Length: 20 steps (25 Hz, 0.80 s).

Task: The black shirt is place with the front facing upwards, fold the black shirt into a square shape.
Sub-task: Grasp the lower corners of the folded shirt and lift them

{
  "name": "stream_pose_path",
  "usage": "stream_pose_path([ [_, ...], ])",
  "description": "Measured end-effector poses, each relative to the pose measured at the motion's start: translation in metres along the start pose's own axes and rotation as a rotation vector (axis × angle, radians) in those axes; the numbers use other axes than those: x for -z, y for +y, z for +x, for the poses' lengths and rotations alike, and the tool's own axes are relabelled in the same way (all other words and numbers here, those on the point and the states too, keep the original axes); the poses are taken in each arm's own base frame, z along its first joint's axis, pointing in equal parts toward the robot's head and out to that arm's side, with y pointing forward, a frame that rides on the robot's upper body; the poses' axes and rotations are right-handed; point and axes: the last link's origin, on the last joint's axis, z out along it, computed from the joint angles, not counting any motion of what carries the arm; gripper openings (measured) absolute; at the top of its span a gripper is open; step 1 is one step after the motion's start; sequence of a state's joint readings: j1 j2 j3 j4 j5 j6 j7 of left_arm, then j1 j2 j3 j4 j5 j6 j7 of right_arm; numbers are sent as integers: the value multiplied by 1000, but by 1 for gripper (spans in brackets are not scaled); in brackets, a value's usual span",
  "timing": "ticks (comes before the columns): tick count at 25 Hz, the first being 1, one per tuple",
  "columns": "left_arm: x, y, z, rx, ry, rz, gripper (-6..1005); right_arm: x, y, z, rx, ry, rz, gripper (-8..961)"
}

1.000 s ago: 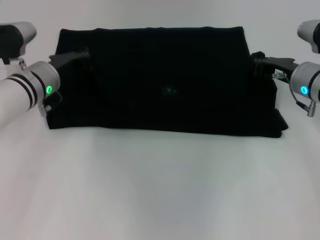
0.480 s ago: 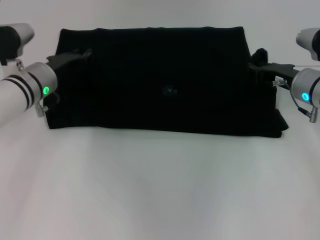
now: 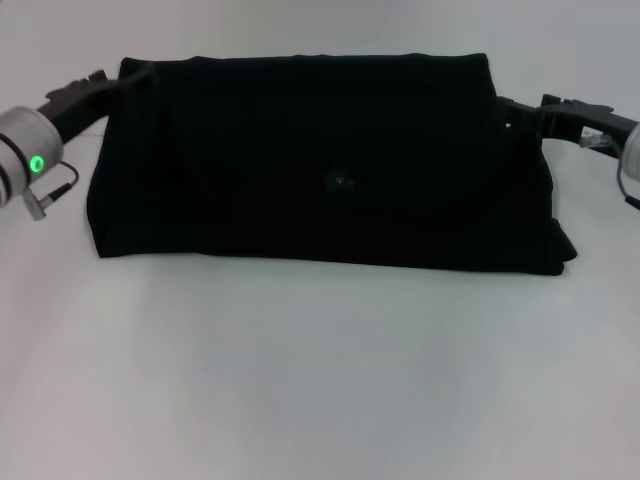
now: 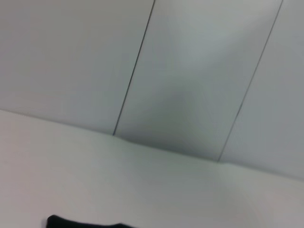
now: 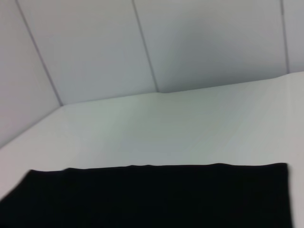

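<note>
Shirt [image 3: 320, 160], black and folded to a wide band, lies on the counter [image 3: 320, 380] between left gripper [image 3: 95, 85] and right gripper [image 3: 520, 108], whose grip I cannot tell; each should pinch its end evenly and fold inward.

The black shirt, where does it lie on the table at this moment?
In the head view, the black shirt lies folded into a wide band across the far middle of the white table, between the left gripper and the right gripper.

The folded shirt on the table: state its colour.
The black shirt is plain black, seen best in the head view.
</note>
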State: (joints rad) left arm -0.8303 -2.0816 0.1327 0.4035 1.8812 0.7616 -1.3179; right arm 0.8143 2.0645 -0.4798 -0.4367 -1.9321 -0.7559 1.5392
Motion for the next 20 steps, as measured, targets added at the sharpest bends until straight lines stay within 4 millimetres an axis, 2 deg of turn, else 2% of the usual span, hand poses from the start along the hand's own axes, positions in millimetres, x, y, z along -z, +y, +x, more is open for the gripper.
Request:
stream_pose_path([
  [4, 20, -7, 9, 51, 31, -108, 665, 12, -3, -7, -64, 7, -83, 871],
  [7, 45, -5, 13, 44, 32, -278, 802, 27, -5, -13, -141, 11, -162, 872],
  [8, 56, -5, 14, 33, 23, -335, 847, 38, -8, -15, -197, 24, -211, 872],
  [11, 78, -6, 10, -9, -17, -427, 879, 48, -13, -16, -239, 40, -240, 873],
  [14, 94, -13, 2, -88, -81, -433, 901, 61, -19, -16, -282, 69, -275, 874],
  [20, 104, -27, -20, -207, -245, -356, 902, 71, -20, -10, -313, 98, -314, 874],
])
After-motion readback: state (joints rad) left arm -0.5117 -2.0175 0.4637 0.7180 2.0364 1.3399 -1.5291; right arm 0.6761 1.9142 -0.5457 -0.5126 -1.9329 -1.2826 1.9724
